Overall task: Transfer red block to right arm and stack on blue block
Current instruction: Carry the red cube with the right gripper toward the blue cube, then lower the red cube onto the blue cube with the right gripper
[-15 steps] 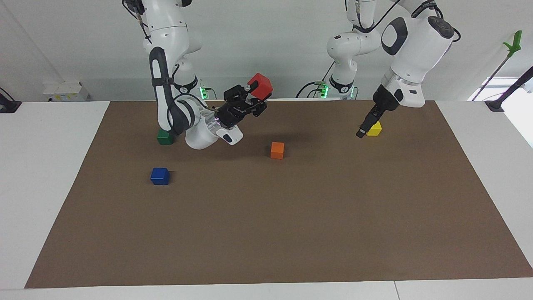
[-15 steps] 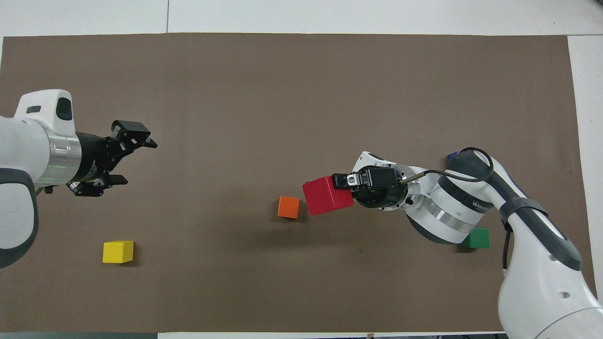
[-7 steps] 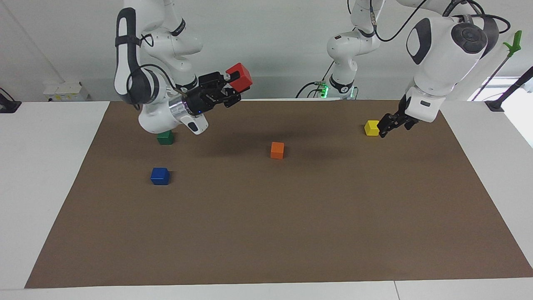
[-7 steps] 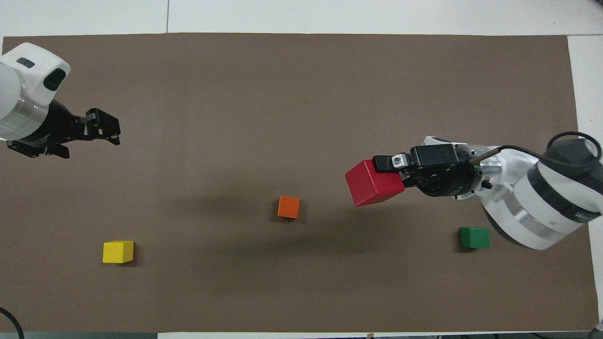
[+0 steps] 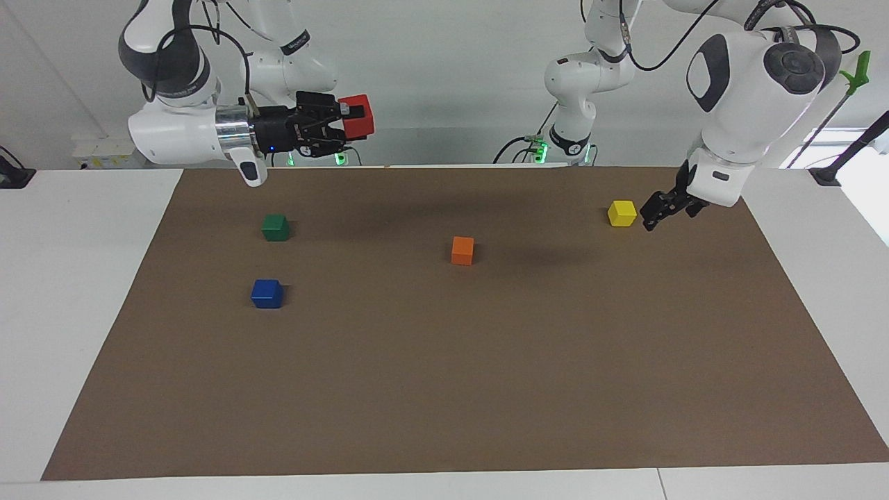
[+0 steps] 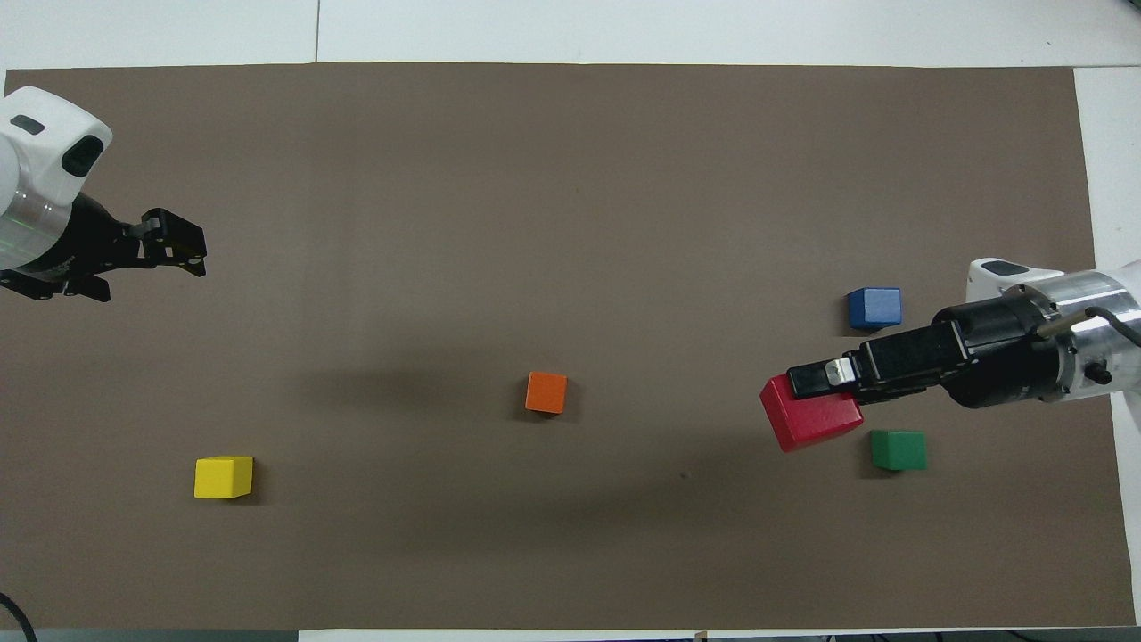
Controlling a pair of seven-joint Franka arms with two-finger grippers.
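The red block is held high in the air by my right gripper, which is shut on it with the arm stretched out level. It hangs over the right arm's end of the mat, close to the green block. The blue block sits alone on the mat, farther from the robots than the green block. My left gripper is open and holds nothing, over the mat at the left arm's end.
An orange block lies mid-mat. A yellow block rests at the left arm's end, apart from the left gripper. The brown mat covers most of the white table.
The right gripper has swung the red block up and away from the orange block toward the right arm's end, uncovering the blue block from above. The left gripper has drawn back toward its own end.
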